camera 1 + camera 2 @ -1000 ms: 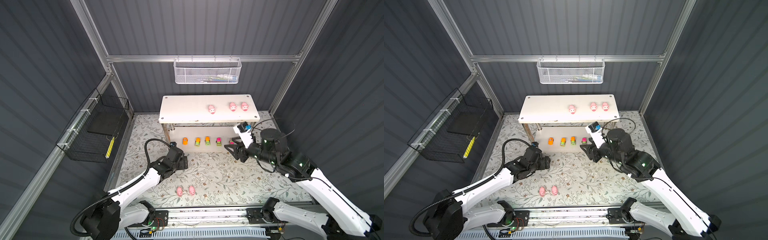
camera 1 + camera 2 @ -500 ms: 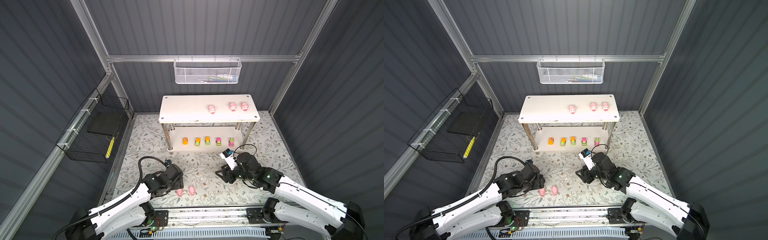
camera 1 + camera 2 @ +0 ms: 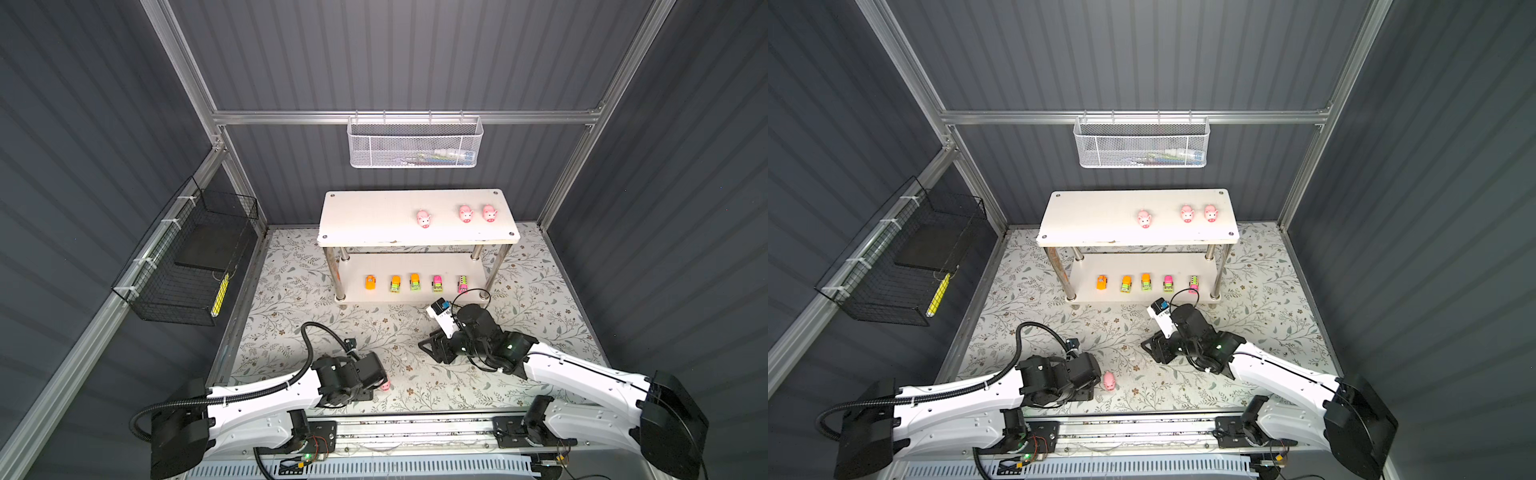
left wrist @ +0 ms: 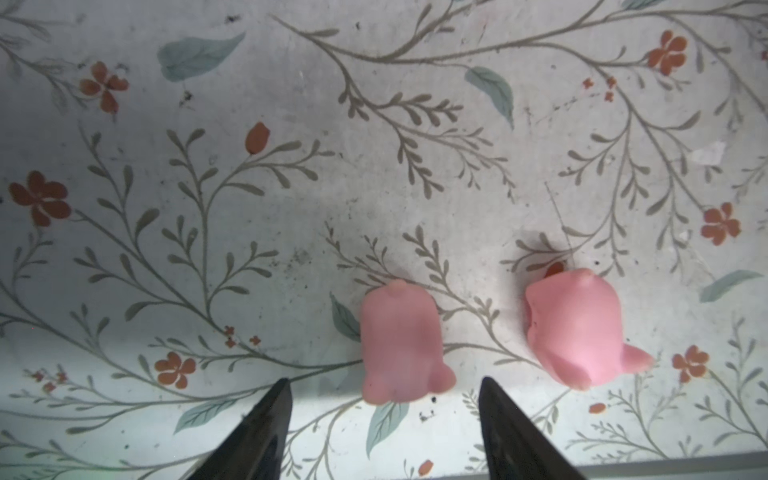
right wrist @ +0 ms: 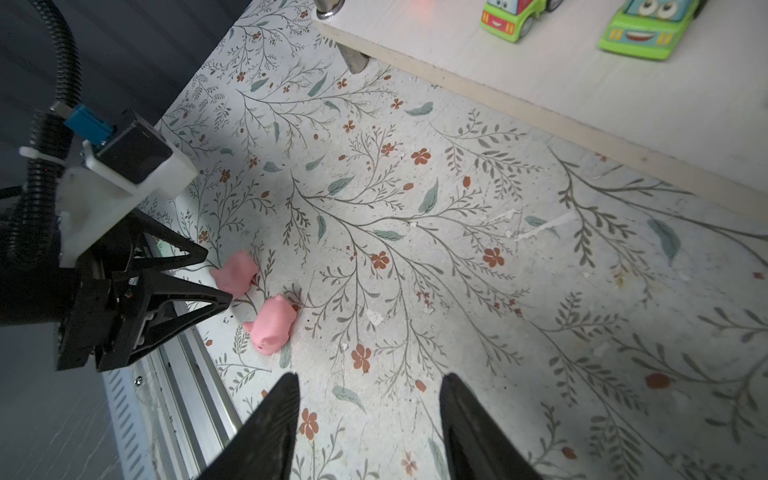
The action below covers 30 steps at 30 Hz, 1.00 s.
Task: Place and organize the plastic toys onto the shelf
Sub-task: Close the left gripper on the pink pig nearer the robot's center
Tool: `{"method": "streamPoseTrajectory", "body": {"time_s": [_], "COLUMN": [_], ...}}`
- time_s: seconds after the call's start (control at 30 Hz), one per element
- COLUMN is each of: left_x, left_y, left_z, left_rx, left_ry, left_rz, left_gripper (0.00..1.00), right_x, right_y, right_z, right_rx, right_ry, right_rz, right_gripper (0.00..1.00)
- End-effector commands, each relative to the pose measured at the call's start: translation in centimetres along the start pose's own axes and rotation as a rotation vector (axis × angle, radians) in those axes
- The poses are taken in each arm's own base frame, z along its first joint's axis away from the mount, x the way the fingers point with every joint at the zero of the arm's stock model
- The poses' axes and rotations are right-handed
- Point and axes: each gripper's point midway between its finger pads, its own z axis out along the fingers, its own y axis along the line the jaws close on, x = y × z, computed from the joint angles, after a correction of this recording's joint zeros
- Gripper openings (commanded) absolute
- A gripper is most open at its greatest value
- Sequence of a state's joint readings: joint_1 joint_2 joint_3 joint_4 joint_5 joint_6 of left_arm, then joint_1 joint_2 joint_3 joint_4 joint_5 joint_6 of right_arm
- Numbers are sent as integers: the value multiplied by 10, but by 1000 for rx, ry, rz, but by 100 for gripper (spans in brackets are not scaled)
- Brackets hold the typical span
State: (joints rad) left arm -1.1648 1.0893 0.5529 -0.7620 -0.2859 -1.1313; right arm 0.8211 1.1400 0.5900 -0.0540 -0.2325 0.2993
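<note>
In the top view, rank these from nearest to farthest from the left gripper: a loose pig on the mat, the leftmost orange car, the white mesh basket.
1. Pink pig, on the mat right beside the left gripper.
2. Orange car, at the left end of the shelf's lower board.
3. White mesh basket, hanging high at the back.

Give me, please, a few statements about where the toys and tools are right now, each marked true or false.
1. Three pigs sit on the top board of the shelf. True.
2. Five vehicles line the lower board. True.
3. The left tool clamps a pig. False: its jaws stand apart, with both floor pigs lying free just ahead of the tips.
4. The right tool holds a vehicle. False: it is open and empty.
5. Every pig is on the shelf. False: two lie on the mat.
</note>
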Motion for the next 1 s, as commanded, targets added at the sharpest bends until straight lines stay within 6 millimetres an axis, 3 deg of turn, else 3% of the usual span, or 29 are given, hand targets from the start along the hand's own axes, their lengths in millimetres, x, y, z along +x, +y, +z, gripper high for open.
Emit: {"method": "streamPoseTrajectory", "body": {"time_s": [0.0, 0.5, 0.73, 0.97], "left_x": [-9, -15, -12, -13], "left_y": [-4, -10, -12, -12], "left_z": [-3, 11, 17, 15], "left_rx": [-10, -45, -56, -65], "left_ry": [-39, -61, -48, -44], "left_rz": [-43, -33, -33, -28], "left_gripper": [69, 62, 43, 34], "right_x": [4, 12, 14, 16], "right_y": [0, -6, -9, -12], "right_z": [4, 15, 20, 24], "right_rx": [-15, -23, -27, -33], "right_ry": [1, 31, 47, 62], "right_rz": [-6, 8, 19, 29], "right_gripper": [56, 56, 56, 55]}}
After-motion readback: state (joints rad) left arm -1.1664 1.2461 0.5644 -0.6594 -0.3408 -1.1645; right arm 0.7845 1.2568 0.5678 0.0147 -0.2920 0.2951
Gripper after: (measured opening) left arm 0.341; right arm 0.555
